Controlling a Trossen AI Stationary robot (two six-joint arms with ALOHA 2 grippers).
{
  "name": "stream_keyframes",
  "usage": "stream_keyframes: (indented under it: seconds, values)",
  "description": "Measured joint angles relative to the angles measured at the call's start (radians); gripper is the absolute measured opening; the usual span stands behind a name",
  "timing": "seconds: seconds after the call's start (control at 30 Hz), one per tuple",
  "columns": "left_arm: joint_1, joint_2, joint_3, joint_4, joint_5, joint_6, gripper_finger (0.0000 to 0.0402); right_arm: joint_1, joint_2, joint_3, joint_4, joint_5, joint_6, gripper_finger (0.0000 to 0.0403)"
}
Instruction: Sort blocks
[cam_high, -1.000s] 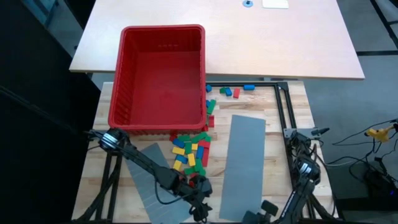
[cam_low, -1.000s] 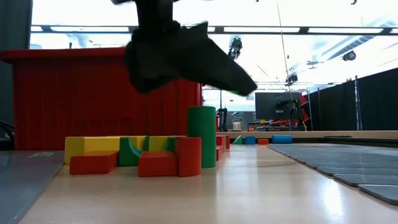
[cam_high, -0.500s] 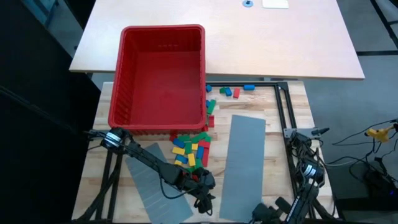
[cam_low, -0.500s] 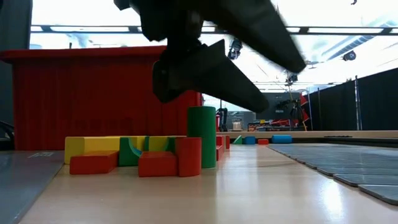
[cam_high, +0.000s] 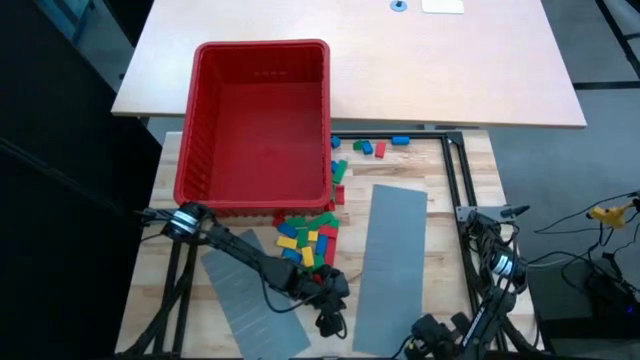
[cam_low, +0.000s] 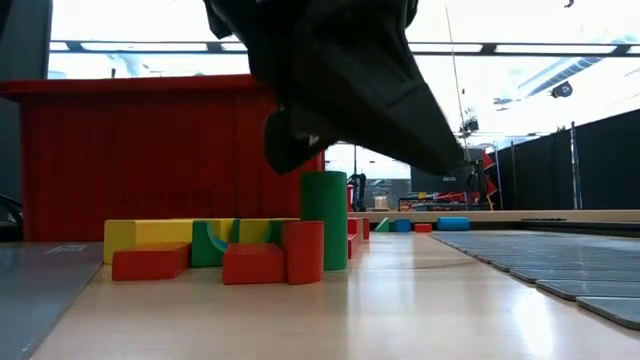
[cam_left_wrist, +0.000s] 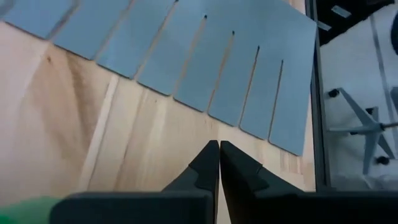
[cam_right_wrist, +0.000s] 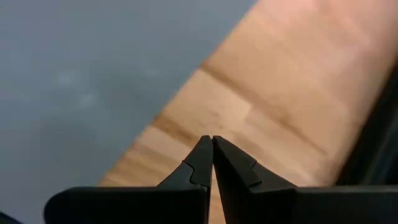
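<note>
The blocks lie in a loose red, green, blue and yellow heap on the wooden table just in front of the red bin. In the low view they rest flat, with a green cylinder upright among them. A few more blocks lie to the right of the bin. My left gripper hangs shut and empty above bare wood near the heap's near side. My right gripper is shut and empty at the table's near right.
Two flat grey slotted panels lie on the table, one right of the heap and one under my left arm. A black frame runs along the right side. A larger pale table stands beyond.
My left gripper has moved toward the table's right edge and a little toward the heap of blocks. In the low view its two fingers, apart half a second ago, now form one closed wedge. No block has moved.
</note>
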Motion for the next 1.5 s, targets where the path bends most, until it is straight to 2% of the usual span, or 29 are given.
stream_keyframes:
  seconds: [0.33, 0.67, 1.0, 1.23, 1.4, 1.5]
  values:
    - [0.019, 0.056, -0.001, 0.011, 0.103, -0.005, 0.0000, 0.008, -0.016, -0.086, 0.093, -0.055, 0.023, 0.0000]
    - [0.036, 0.083, -0.001, 0.062, 0.129, -0.012, 0.0000, 0.004, -0.026, -0.129, 0.142, -0.050, 0.023, 0.0000]
    - [0.058, 0.084, -0.001, 0.078, 0.131, -0.015, 0.0000, -0.047, -0.025, -0.141, 0.183, 0.003, -0.029, 0.0001]
    - [0.060, 0.084, -0.001, 0.077, 0.131, -0.015, 0.0000, -0.094, -0.026, -0.141, 0.213, 0.101, -0.086, 0.0001]
    - [0.060, 0.084, -0.001, 0.077, 0.131, -0.015, 0.0000, -0.107, -0.038, -0.141, 0.219, 0.129, -0.133, 0.0001]
    - [0.060, 0.084, -0.001, 0.077, 0.131, -0.015, 0.0000, -0.100, -0.051, -0.143, 0.194, 0.139, -0.108, 0.0000]
